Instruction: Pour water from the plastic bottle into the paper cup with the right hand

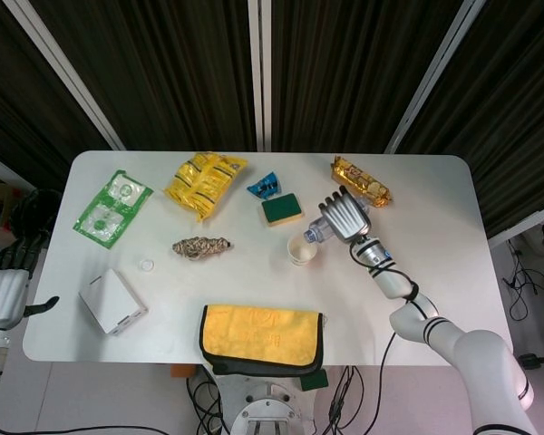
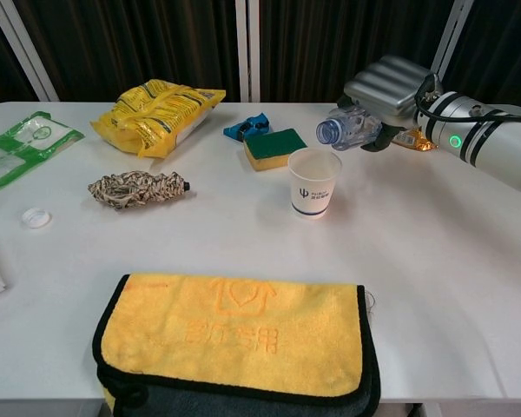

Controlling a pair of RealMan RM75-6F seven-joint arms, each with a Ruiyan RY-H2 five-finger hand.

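Observation:
My right hand (image 1: 343, 216) (image 2: 389, 86) grips a clear plastic bottle (image 2: 347, 129) (image 1: 315, 231), tipped on its side with the open mouth pointing left and slightly down. The mouth hangs just above the right part of the rim of a white paper cup (image 2: 313, 181) (image 1: 299, 250), which stands upright on the table (image 2: 434, 261). The bottle's body is mostly hidden inside the fingers. No stream of water is visible. My left hand (image 1: 2, 292) rests off the table's left edge with its fingers apart and nothing in it.
Behind the cup lie a green sponge (image 2: 273, 147) and a blue wrapper (image 2: 247, 128). A yellow snack bag (image 2: 159, 112), a rope coil (image 2: 137, 187), a bottle cap (image 2: 36, 217), a green packet (image 2: 17, 148), a white box (image 1: 112, 302) and a yellow towel (image 2: 234, 334) fill the left and front. A gold packet (image 1: 361, 179) lies behind my right hand.

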